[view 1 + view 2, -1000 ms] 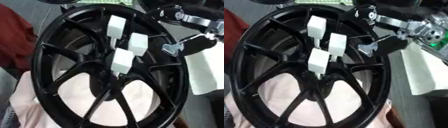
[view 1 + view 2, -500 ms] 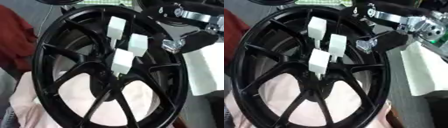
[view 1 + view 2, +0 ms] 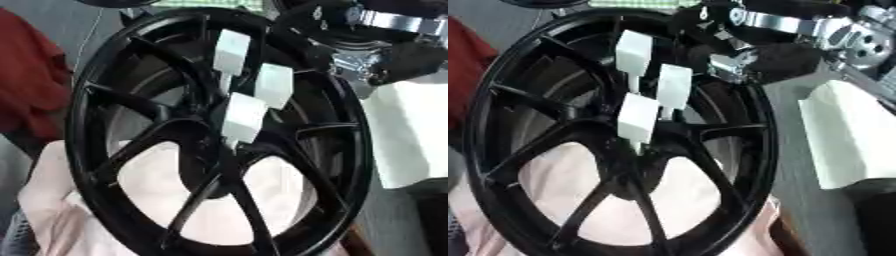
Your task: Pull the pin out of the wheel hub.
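Three white block-headed pins (image 3: 243,115) seated at the hub of the black spoked wheel (image 3: 105,165) | right hand (image 3: 750,62) now a little farther from the pins, at the rim (finger state: cannot tell) | extraction not begun.

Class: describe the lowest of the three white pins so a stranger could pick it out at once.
Find the big black wheel hub. Three white block-headed pins cluster near its centre. The lowest pin sits nearest the point where the spokes meet, below the other two.
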You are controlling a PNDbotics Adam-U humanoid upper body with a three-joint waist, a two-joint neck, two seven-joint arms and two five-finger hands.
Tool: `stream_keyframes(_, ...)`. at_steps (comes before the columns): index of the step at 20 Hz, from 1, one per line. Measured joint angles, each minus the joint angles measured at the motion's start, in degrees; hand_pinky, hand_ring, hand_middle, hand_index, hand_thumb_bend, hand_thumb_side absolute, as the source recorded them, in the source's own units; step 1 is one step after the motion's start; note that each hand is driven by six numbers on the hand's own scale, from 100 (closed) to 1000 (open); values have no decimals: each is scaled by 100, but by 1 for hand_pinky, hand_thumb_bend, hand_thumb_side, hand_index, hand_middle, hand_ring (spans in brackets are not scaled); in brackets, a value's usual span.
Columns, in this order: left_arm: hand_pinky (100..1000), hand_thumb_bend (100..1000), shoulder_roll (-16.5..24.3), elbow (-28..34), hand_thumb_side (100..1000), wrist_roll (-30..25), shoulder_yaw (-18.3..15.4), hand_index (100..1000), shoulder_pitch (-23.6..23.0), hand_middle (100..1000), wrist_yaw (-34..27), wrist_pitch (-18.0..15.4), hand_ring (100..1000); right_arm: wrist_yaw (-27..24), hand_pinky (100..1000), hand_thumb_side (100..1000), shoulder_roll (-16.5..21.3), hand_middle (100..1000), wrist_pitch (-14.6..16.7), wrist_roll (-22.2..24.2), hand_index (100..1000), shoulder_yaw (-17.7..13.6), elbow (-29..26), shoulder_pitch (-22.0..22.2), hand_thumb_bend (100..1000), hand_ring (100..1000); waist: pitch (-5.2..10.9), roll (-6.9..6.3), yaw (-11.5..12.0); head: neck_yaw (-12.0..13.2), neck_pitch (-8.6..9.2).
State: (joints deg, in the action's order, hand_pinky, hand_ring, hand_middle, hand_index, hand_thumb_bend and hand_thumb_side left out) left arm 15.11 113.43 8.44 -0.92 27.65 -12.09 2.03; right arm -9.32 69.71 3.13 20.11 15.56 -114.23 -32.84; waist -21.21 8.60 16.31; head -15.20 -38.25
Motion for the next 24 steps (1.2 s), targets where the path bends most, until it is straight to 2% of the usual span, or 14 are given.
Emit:
stream_keyframes(11,647,116,-46,0,774,13,-1,812,-43,558,-2,12,616,534,889,727,-146,899,-128,-59,970,123,0,20,100,979,2,5,26,-121,-199)
stream_keyframes(24,648,119,-50,0,776,16,-2,812,-74,557,-12,12,615,859,890,762,-244,899,-174,-87,972,283,0,121,100,981,2,37,55,-125,-383)
